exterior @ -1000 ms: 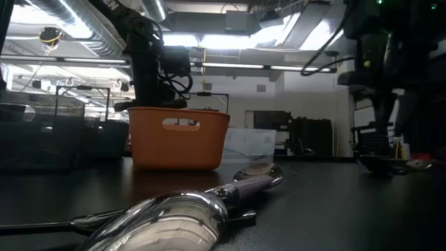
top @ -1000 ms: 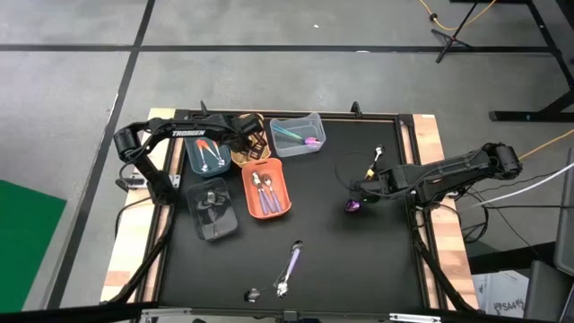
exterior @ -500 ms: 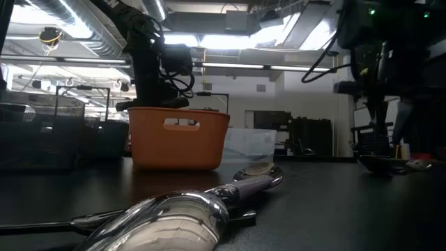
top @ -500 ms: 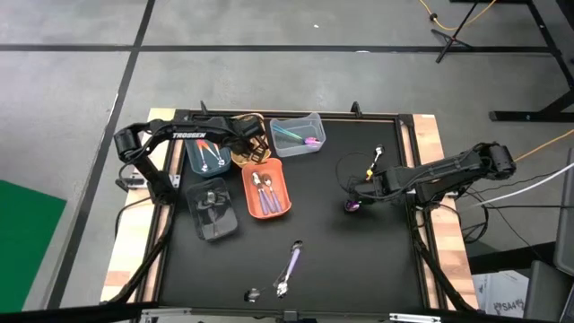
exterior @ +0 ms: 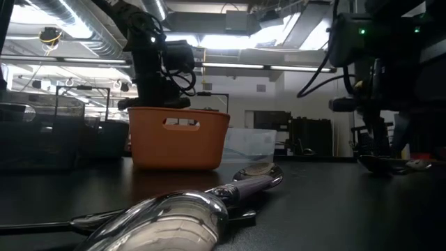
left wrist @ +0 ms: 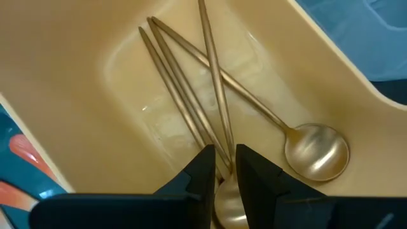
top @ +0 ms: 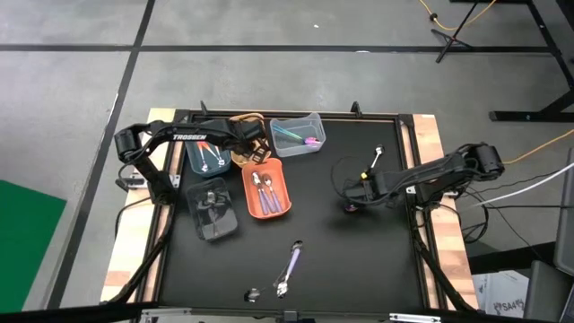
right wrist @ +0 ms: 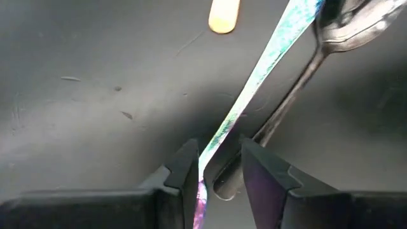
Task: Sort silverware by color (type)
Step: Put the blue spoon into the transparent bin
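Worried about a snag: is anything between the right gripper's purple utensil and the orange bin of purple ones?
Nothing visible: bare black table lies between the right gripper, purple utensil and the orange bin.

Gold spoons (left wrist: 254,121) lie in a tan bin (left wrist: 95,76); an iridescent purple-teal handle (right wrist: 254,83) crosses the black table (top: 359,260); one bin (top: 267,191) is orange.
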Robot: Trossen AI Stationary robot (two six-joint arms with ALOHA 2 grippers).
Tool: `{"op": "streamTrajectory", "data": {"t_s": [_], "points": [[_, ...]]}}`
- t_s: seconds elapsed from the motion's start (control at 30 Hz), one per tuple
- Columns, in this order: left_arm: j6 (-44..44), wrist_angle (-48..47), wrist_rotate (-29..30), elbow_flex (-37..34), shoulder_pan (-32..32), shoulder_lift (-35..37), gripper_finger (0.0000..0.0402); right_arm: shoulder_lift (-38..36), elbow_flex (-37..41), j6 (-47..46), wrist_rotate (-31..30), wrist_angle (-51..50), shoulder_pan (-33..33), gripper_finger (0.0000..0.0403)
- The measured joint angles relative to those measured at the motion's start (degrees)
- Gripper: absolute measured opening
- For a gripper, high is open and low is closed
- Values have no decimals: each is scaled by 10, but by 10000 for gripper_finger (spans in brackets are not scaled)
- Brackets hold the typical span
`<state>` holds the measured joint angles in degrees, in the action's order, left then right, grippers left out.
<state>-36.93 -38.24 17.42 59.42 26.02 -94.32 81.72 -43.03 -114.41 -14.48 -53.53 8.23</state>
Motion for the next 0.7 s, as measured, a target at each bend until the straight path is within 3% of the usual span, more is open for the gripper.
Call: {"op": "streamTrajectory", "data": {"t_s": [0.27, 0.7], "points": [[5, 3, 15, 0, -2, 5, 57, 26, 0, 0, 0, 16, 0, 108], [31, 5, 16, 0, -31, 93, 57, 53, 0, -13, 1, 27, 0, 108]]}}
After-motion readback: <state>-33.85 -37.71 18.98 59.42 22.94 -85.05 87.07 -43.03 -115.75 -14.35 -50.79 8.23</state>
